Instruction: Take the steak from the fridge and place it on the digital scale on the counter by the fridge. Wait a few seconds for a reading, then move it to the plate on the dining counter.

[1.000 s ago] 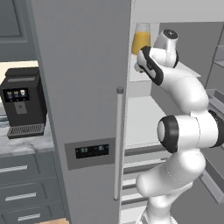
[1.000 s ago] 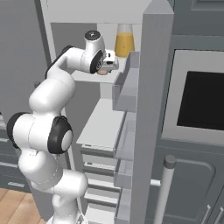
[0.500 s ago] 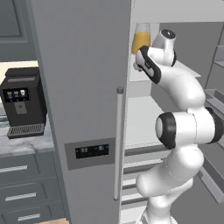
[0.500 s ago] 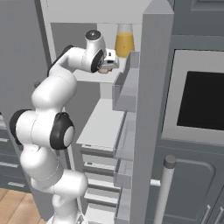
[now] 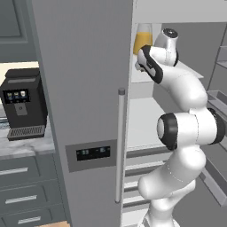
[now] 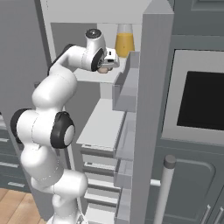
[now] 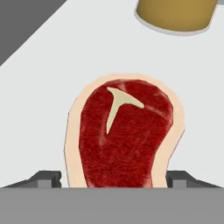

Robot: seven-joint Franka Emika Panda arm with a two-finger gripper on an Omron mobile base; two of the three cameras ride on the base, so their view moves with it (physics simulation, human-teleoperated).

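Inside the open fridge (image 5: 88, 88), the robot's hand (image 7: 114, 179) is reaching over an upper white shelf (image 7: 39, 109), its two dark fingertips (image 7: 43, 178) standing apart on either side of the steak (image 7: 122, 135). The steak is lying flat on the shelf between them, its near end narrower; whether they are touching it cannot be told. Its long axis is running away from the hand toward a glass of orange juice (image 6: 124, 41) just beyond.
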